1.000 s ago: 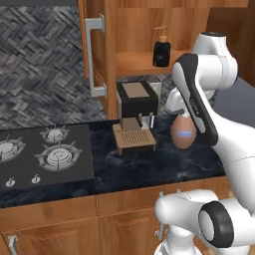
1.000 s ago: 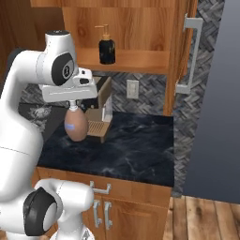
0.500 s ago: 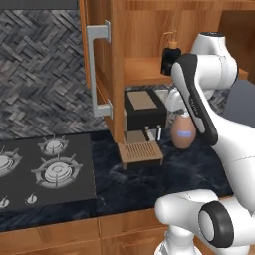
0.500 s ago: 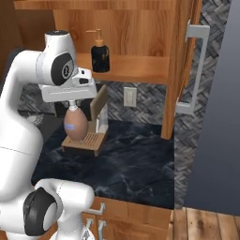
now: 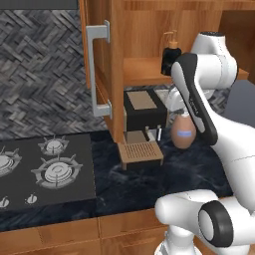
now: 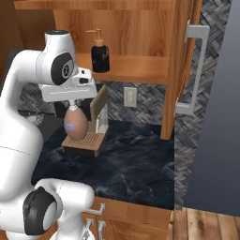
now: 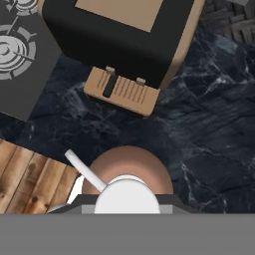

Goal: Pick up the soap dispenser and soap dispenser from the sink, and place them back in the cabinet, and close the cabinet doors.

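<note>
Shifted forward with the driving base, both base views now front the open brown wooden cabinet (image 5: 149, 35); gripper (image 6: 71, 104) pinches peach-orange egg-shaped soap dispenser (image 6: 76, 124) below its shelf, black squarish dispenser (image 6: 100, 54) already shelved, so placement appears next.

peach-orange soap dispenser (image 5: 183, 134), black soap dispenser (image 5: 170, 59), brown cabinet (image 5: 149, 30)

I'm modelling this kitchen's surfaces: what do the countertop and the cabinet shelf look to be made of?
The countertop looks like polished dark marble or a similar stone: near-black with pale veins and a soft sheen. The cabinet shelf looks like warm brown wood with a smooth, satin finish; faint grain lines run along it. Both are rendered, so this is only the look.
</note>
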You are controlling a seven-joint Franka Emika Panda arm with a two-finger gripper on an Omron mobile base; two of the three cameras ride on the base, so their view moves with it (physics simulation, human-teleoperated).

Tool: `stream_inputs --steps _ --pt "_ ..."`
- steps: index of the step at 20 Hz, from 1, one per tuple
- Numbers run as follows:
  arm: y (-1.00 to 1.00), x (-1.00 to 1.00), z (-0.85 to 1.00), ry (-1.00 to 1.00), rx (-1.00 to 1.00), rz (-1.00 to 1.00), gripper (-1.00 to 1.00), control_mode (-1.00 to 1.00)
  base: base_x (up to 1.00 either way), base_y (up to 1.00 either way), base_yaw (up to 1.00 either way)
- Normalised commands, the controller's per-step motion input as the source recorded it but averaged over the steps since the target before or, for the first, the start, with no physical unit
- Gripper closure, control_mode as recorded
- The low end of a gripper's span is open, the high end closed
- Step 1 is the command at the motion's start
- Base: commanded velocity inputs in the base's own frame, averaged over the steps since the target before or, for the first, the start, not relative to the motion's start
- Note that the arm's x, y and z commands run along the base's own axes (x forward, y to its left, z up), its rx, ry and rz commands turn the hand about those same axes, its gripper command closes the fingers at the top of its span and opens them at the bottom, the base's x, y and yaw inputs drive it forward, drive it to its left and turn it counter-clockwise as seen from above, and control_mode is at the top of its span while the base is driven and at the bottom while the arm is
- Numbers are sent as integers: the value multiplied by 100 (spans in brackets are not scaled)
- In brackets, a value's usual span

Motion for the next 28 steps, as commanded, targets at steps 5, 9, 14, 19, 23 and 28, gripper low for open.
stream_inputs --steps 5,9,14,19,23,28 --pt "0 0 0 0 0 0 100 100 0 -30 0" --pt "0 0 0 0 0 0 100 100 -16 -25 -6" --pt "0 0 0 0 0 0 100 100 -20 -19 -16" --pt "0 0 0 0 0 0 100 100 -1 -25 -14" --pt "0 0 0 0 0 0 100 100 6 -32 -4" --pt "0 0 0 0 0 0 100 100 21 -43 0"
